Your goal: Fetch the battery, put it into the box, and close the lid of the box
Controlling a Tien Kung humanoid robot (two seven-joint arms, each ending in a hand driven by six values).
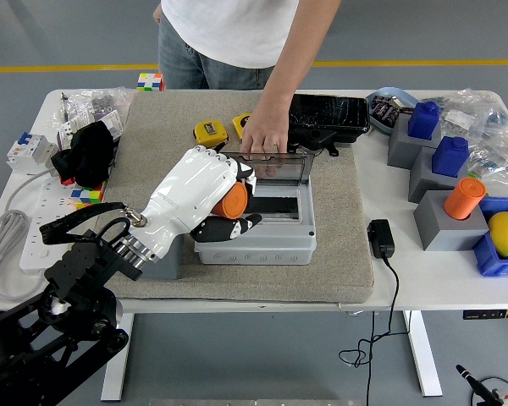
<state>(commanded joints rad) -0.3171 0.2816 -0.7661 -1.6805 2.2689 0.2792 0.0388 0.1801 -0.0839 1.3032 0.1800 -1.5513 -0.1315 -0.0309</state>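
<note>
One orange battery (232, 200) is all you are carrying, and your left hand (205, 196) has it wrapped in white fingers (205, 157) at the left edge of the grey box (262, 227), just above the open slot. Only a wedge of the orange cylinder shows between palm and thumb, so judge the grip as full but mostly hidden. It looks like a stiff, smooth-sided cylinder, probably light plastic, and smooth sides can slide through hard fingers if you tilt it; keep the hold around the middle of the barrel instead of pinching an end. It should not crush, so a firm wrap does no harm. The slot in the box looks narrow next to your hand, so you will likely need to line the cylinder up with it and loosen the fingers close over the opening, not drop it from height. The clear lid (278, 166) stands raised at the far side, and the person's hand (263, 133) rests on its top edge, apparently propping it; that thin panel probably flexes, so push it near the free edge when closing. Your right hand is barely in view. The grey holder block at the counter's near left is mostly hidden behind your forearm.
</note>
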